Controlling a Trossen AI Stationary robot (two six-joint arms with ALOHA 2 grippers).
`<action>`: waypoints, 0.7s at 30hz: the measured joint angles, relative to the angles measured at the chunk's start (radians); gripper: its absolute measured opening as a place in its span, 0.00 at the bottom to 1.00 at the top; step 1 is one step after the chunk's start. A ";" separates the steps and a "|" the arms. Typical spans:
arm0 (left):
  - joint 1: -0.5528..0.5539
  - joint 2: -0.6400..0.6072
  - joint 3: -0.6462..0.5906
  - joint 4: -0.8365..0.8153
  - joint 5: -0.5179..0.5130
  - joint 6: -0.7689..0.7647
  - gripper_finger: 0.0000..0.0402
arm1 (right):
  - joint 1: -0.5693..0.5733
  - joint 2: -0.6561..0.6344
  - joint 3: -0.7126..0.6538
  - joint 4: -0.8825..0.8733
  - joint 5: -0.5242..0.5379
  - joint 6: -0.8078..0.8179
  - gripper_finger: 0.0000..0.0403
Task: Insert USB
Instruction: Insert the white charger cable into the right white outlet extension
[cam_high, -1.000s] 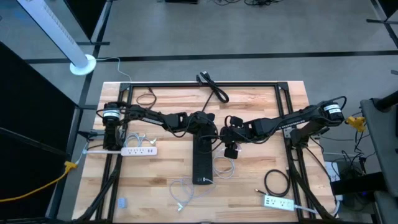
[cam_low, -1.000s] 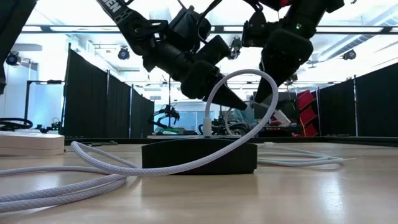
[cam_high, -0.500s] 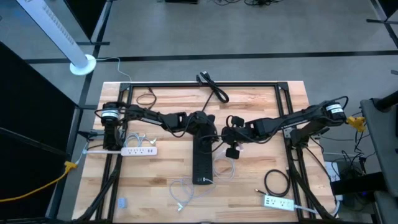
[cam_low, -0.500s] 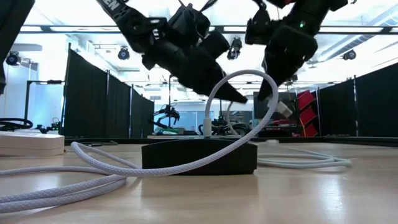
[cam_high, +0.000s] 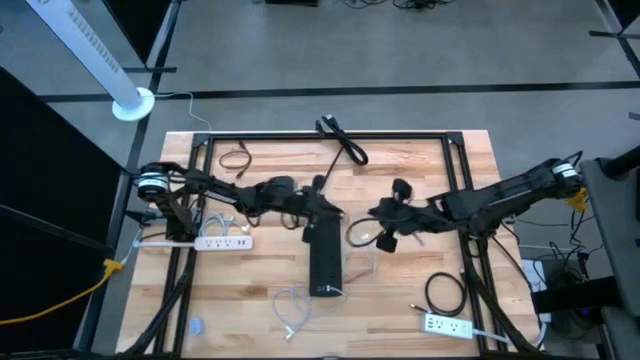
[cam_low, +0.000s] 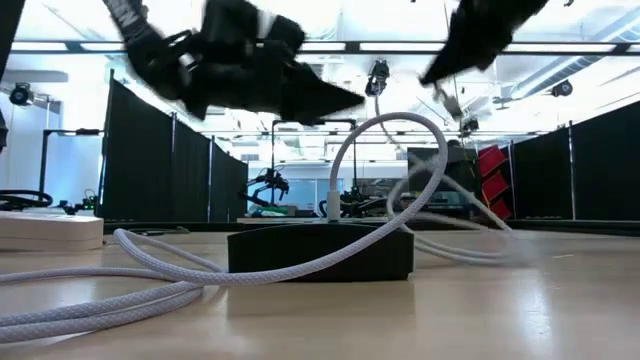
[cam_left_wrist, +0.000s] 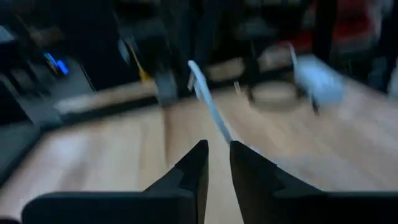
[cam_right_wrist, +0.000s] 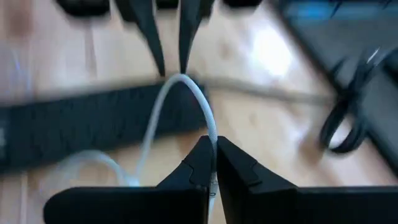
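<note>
A black box (cam_high: 325, 258) lies mid-table. A white USB plug (cam_low: 333, 203) stands upright in its top at the near end. From the plug a white cable (cam_low: 400, 125) arches up and over to the table at the front. My right gripper (cam_right_wrist: 212, 149) is shut on another white cable just right of the box's far end (cam_high: 380, 218). My left gripper (cam_left_wrist: 217, 155) hangs open above the box's far end (cam_high: 325, 210), touching nothing. Its two fingers (cam_right_wrist: 166, 34) point at the cable's arch from the far side. My right gripper pinches this other white cable (cam_right_wrist: 210, 134) between its two fingertips. The fingers lie roughly along the cable. The cable rises from them in a free arch (cam_right_wrist: 181, 79), clear of the table, and bends back down toward the box.
A white power strip (cam_high: 223, 242) lies at the left, another (cam_high: 448, 326) at the near right. A black coiled cord (cam_high: 445, 293) and loose white cables (cam_high: 295, 305) lie near the front. A black cord (cam_high: 342, 138) lies at the far edge.
My left gripper has risen and drawn back toward the table's left edge, away from the plug. My right gripper has moved up and toward the right edge with the cable, pulling the slack part that trails on the table along. The plug has stayed upright in the box.
</note>
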 joint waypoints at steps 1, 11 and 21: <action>0.000 0.011 -0.032 0.128 -0.002 -0.022 0.12 | 0.004 -0.029 -0.026 0.082 0.012 -0.021 0.00; -0.009 0.186 -0.037 0.494 0.020 -0.133 0.08 | -0.020 -0.064 -0.241 0.848 -0.117 -0.284 0.00; -0.026 0.247 0.066 0.491 0.100 -0.172 0.08 | -0.034 0.002 -0.241 0.883 -0.174 -0.290 0.00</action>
